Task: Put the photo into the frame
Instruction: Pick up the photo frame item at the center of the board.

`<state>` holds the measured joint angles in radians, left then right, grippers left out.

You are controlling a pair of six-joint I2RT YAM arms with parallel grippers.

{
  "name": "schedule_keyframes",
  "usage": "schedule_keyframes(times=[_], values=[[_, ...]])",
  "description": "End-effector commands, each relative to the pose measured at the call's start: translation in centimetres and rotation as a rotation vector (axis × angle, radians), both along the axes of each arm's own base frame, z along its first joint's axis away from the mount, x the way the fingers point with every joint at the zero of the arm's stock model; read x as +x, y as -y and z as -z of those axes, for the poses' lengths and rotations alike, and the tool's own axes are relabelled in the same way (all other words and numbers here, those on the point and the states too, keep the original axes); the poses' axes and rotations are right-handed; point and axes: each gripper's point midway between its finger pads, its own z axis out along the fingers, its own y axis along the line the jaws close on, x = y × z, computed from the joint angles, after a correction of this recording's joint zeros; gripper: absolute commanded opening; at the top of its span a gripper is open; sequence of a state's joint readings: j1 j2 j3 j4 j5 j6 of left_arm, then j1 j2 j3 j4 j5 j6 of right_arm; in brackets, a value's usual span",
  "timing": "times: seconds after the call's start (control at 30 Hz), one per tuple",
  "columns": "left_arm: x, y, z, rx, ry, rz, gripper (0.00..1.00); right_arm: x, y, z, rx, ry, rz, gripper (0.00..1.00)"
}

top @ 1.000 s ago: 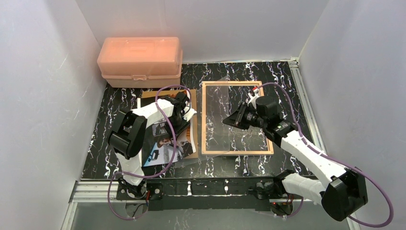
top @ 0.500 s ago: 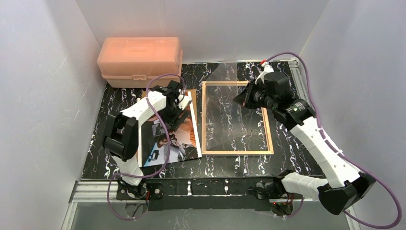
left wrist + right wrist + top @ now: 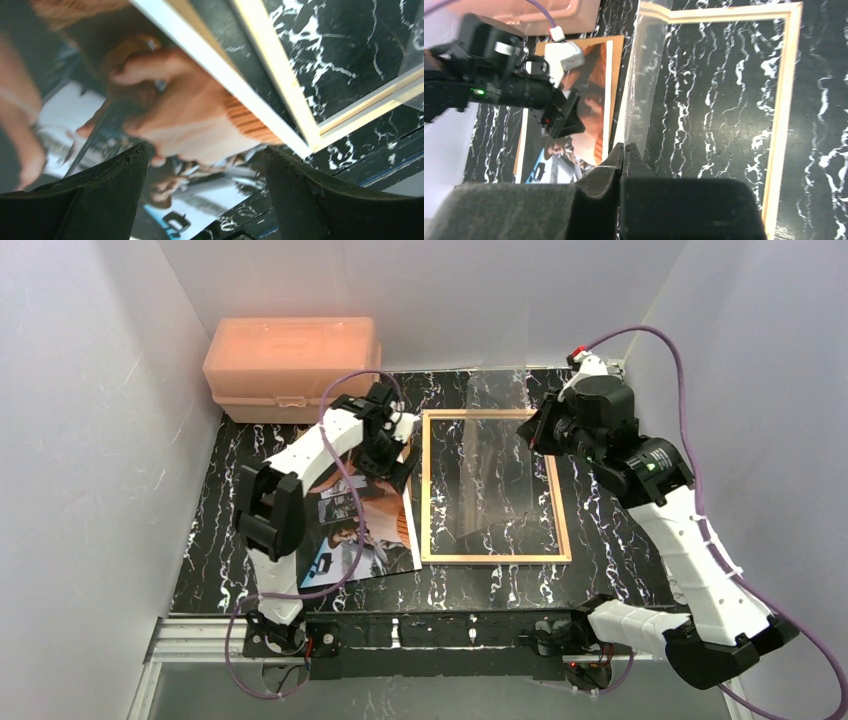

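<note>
Looking down, we see the black marble table [image 3: 212,540] bearing everything. The frame [image 3: 495,557] lies flat right of centre, tan wood side up. The pink box [image 3: 292,355] stands at the far left corner. The photo [image 3: 375,540] lies picture up on the table left of the frame, its right edge just beside the frame's left rail. A clear sheet [image 3: 646,75] rises tilted over the frame. At the frame's far right corner, the right jaws are clenched on an edge of that sheet. The left jaws hang spread wide and released over the photo's right edge, grasping nothing.
</note>
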<state>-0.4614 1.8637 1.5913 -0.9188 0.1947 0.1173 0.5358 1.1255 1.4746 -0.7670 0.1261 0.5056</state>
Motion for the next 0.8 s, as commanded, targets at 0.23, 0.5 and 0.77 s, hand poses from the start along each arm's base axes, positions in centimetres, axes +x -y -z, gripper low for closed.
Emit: schedule_keyframes(times=[0.23, 0.5, 0.77], values=[[1.1, 8.3, 4.1, -0.053, -0.075, 0.025, 0.77, -1.0, 4.9, -4.2, -0.048, 0.122, 0.169, 0.01], [1.1, 9.0, 7.0, 0.003, -0.051, 0.027, 0.64, -0.8, 4.5, -3.8, -0.049, 0.111, 0.155, 0.01], [-0.7, 6.1, 8.9, 0.091, -0.047, 0.033, 0.52, -0.4, 3.4, -3.6, -0.026, 0.106, 0.120, 0.01]])
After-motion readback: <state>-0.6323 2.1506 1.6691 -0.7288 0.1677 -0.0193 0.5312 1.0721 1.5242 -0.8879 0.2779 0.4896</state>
